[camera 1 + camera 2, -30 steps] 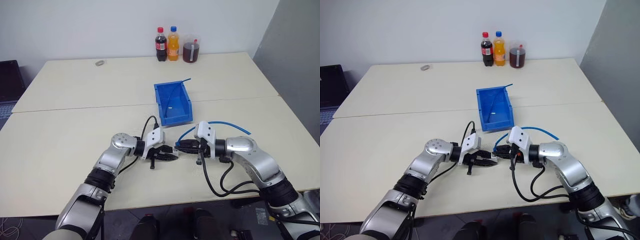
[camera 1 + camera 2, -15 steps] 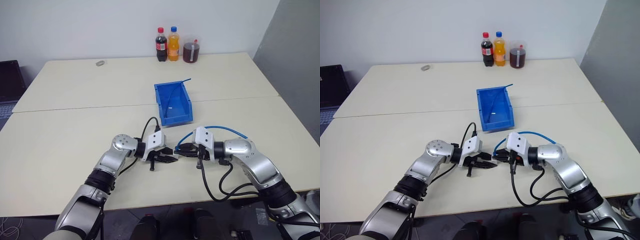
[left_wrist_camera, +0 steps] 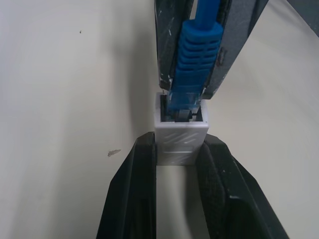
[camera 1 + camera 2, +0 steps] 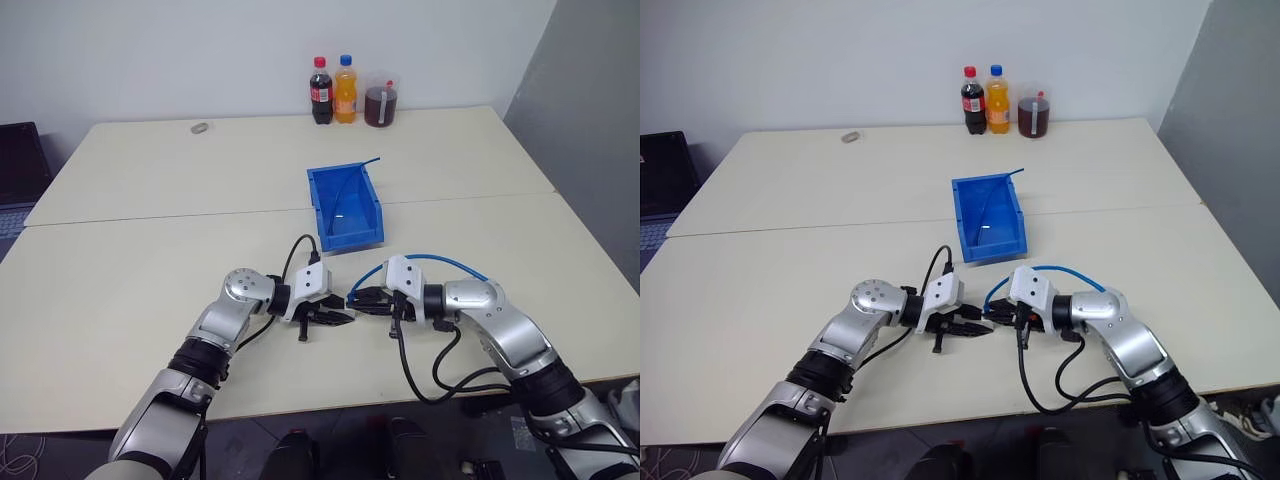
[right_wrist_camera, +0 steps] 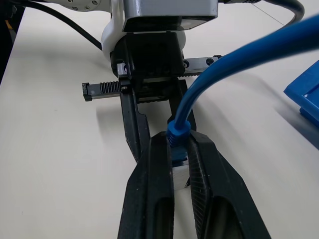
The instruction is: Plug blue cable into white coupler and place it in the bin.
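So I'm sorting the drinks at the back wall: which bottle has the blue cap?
The orange soda bottle, the middle of the three drinks. The cola bottle to its left has a red cap, and the cup to its right holds dark liquid.

Two bottles [image 4: 321, 90], one cup [image 4: 379, 103], one bin [image 4: 345, 207], two cables [image 4: 430, 260]

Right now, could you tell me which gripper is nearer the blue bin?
Right. The right gripper sits just below the bin's front lip; the left gripper is lower, further off.
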